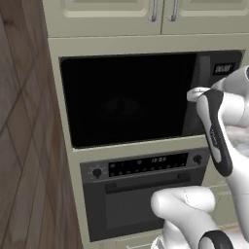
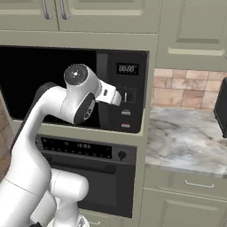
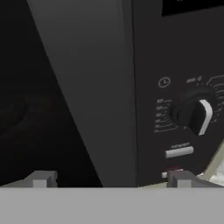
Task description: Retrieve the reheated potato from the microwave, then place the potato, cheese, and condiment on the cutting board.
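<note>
Both fingers (image 3: 109, 179) stand wide at the microwave (image 1: 131, 99) door's edge; hook it squarely before pulling.

A: The built-in black microwave (image 1: 129, 99) has a dark glass door and a dark grey control panel (image 3: 183, 100) — white markings, a black dial with a white pointer (image 3: 194, 114).

B: And below it?

A: A black knobbed oven (image 1: 146, 194) with a pale readout. Cream cabinet fronts (image 2: 111, 15) surround both, with silver handles.

B: The surroundings?

A: Tan and terracotta wall tiles (image 2: 181, 93), a grey-veined marble counter (image 2: 186, 142) — and brown wood-grain planks (image 1: 22, 146) on the wall to the left.
</note>
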Robot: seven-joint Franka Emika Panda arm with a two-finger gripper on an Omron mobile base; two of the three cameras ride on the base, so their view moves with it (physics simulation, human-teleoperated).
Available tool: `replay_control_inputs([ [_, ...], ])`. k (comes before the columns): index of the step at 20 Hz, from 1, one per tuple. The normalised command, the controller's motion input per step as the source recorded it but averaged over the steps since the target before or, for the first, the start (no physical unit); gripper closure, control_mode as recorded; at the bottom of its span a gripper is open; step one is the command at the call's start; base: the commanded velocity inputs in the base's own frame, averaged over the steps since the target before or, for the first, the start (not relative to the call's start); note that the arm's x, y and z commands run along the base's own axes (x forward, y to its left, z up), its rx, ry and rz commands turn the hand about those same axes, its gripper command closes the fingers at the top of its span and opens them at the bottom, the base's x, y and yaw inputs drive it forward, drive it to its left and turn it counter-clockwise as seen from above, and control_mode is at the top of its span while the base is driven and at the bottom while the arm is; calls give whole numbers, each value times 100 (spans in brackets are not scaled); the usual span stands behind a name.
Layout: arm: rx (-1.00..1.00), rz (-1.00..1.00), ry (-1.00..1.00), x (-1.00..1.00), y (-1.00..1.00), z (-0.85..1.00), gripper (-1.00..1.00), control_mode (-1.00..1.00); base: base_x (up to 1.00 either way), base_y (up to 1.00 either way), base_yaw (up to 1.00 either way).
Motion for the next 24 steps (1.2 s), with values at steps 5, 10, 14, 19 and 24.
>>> replay_control_inputs([
  [5,9,11,0,27,0,0,-100,-100,0,0,0],
  [10,0,4,0,42,5,0,-100,-100,0,0,0],
  [14,0,7,0,41,11,-1,-100,-100,0,0,0],
  [19,0,11,0,45,5,-13,-100,-100,0,0,0],
  [24,0,10,0,40,21,-26,100,-100,0,0,0],
])
